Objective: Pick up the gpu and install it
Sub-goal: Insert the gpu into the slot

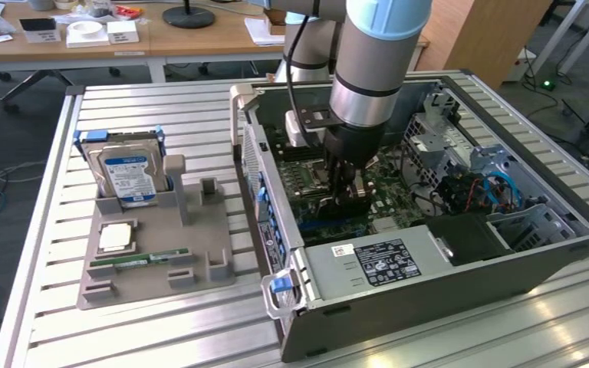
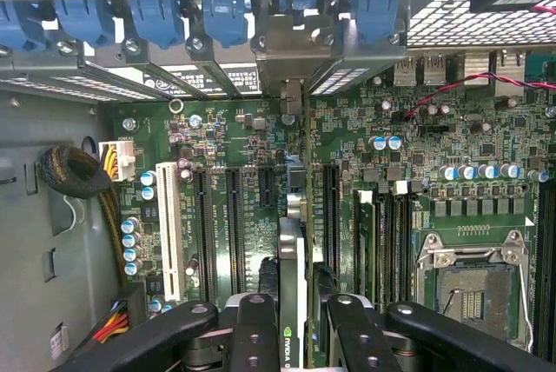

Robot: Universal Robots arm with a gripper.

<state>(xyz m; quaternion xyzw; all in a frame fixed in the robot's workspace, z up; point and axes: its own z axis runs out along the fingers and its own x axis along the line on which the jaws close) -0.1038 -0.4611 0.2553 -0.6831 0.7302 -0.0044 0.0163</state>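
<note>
My gripper [image 1: 343, 195] reaches down into the open computer case [image 1: 274, 230], over the green motherboard [image 1: 376, 199]. The wrist view shows the gpu [image 2: 293, 259] edge-on, a thin card standing upright between the black fingers [image 2: 257, 328]. The gripper [image 2: 295, 324] is shut on it. The card's silver end bracket [image 2: 291, 85] sits at the rear slot openings, under the blue latches [image 2: 224, 20]. The card stands in line with the black expansion slots [image 2: 330, 215]; whether it is seated in one is hidden by the card itself.
Outside the case, a grey holder tray [image 1: 156, 276] carries a silver hard drive with a blue label [image 1: 126, 175], a processor chip [image 1: 116, 236] and a narrow green RAM stick [image 1: 141, 261]. Inside are the power supply [image 1: 376, 264], the CPU socket [image 2: 473, 289] and cable bundles [image 2: 74, 172].
</note>
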